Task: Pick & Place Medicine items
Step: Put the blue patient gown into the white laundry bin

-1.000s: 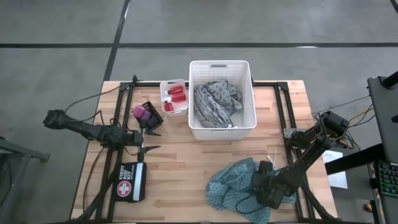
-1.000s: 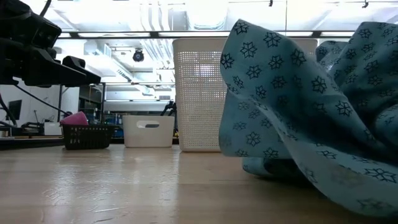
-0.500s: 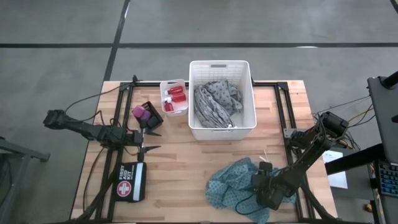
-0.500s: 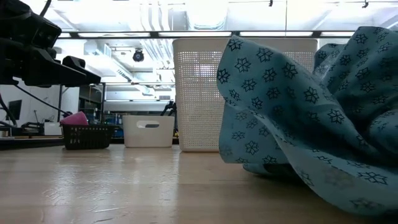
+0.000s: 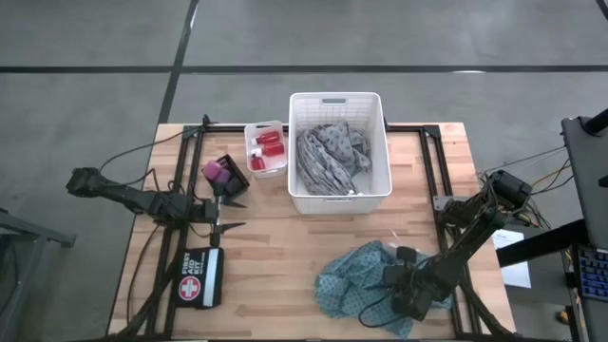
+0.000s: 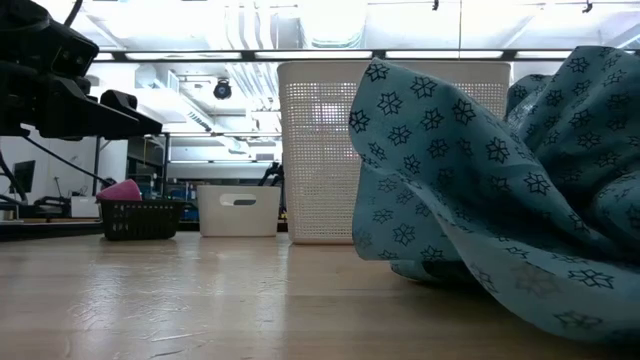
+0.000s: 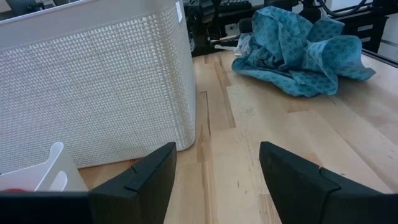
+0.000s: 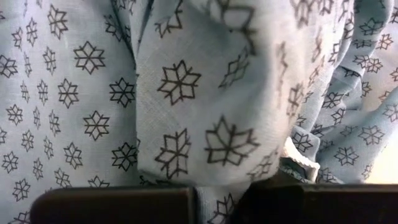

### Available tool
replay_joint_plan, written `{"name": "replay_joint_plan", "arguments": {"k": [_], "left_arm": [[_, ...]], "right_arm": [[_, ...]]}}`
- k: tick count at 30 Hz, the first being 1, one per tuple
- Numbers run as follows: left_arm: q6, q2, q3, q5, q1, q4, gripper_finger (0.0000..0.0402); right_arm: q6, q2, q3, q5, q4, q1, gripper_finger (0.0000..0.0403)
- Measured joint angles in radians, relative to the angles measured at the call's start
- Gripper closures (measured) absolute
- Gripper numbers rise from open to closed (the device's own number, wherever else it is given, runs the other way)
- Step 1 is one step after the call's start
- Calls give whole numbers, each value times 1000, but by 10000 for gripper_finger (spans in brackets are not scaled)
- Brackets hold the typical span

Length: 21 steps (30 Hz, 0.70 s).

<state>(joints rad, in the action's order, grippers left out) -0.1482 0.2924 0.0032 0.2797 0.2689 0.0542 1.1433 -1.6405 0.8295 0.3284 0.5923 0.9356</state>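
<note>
a teal cloth [image 5: 359, 283] printed with small dark star-like flowers lies on a pale wood table [image 5: 275, 247]. a white mesh-walled basket [image 5: 339, 195] holds a grey patterned cloth [image 5: 328, 154]. a small white bin [image 5: 267, 170] holds red bottles [image 5: 270, 144]. a black basket [image 5: 231, 176] holds pink and purple pieces [image 5: 216, 172]. a black pouch [image 5: 199, 276] bears a red and white label.

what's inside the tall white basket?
The tall white basket holds a crumpled grey patterned cloth filling most of it. Anything beneath the cloth is covered and can't be seen.
</note>
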Motion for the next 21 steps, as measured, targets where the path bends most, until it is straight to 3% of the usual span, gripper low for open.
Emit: {"name": "replay_joint_plan", "arguments": {"k": [8,21], "left_arm": [[0,0,0,0,0,0,165],[0,0,0,0,0,0,165]], "right_arm": [[-14,29,9,2,6,0,377],[-44,251,12,90,49,0,371]]}}
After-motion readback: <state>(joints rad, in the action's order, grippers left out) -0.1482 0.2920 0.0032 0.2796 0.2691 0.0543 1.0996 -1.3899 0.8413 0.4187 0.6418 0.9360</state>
